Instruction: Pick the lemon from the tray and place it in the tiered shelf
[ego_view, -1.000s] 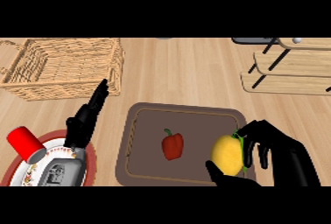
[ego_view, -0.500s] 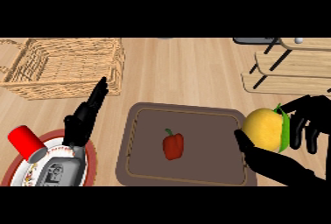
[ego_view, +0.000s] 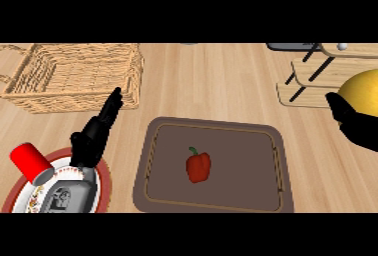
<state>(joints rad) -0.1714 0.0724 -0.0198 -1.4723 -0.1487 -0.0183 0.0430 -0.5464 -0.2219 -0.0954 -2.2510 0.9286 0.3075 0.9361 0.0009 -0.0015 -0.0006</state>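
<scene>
A light wooden counter (ego_view: 214, 80) with visible grain fills the view, carrying a woven wicker basket (ego_view: 70, 75) at its upper left under even, soft light.

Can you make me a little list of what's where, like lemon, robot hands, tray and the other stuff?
lemon: held by the right hand, off the tray, at the view's right edge beside the tiered shelf
right hand: curled under the lemon
left hand: open, fingers straight, resting left of the tray
tray: brown, holds only a red pepper
red pepper: lying in the tray's middle
tiered shelf: wooden, top right
wicker basket: top left
plate: bottom left
red cup: at the plate's edge
</scene>
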